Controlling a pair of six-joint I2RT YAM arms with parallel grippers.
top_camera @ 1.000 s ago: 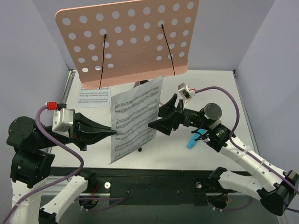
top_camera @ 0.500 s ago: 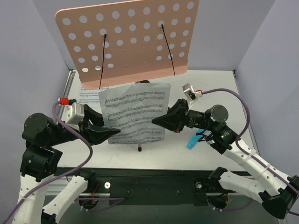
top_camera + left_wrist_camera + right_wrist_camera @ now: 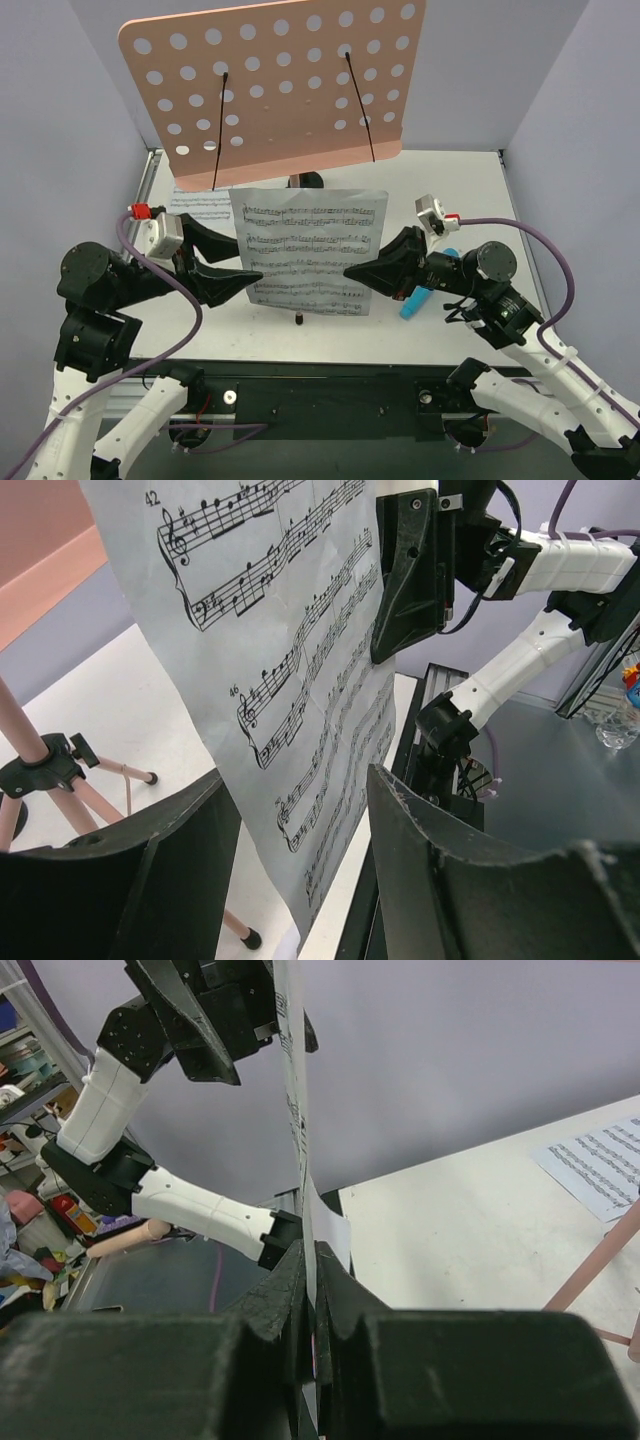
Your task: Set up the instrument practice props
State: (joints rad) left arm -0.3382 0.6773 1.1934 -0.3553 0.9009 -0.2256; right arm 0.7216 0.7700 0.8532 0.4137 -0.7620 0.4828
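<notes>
- Nearest the arm bases, the right gripper (image 3: 347, 270) is clamped on the lower right part of a white sheet-music page (image 3: 300, 240). Its own wrist view shows the jaws pressed together on the paper's edge (image 3: 312, 1290).
- Opposite it, the left gripper (image 3: 245, 262) stands with its jaws apart. The page's left edge hangs in the gap between the fingers (image 3: 150, 850), and neither finger grips it.
- The page is held upright above the table (image 3: 470, 190), its print facing the overhead camera, just in front of the stand.
- A second earlier the left gripper pinches this page, which hangs narrow and turned, while the right jaws gape beside it. Now the grip has passed to the right arm and the page has swung broadside and shifted right.
- A small blue object (image 3: 412, 305) lies beside the right gripper.
- Beyond the page, the pink tripod (image 3: 40, 765) is spread on the table.
- The second page (image 3: 195, 205) lies flat on the table at far left, untouched.
- At the back, the pink music-stand desk (image 3: 280, 80) is up, its two wire page-holders (image 3: 220, 130) lying against its face.
- By this view the stand is assembled, but no page rests on it. Both pages remain to be placed.
</notes>
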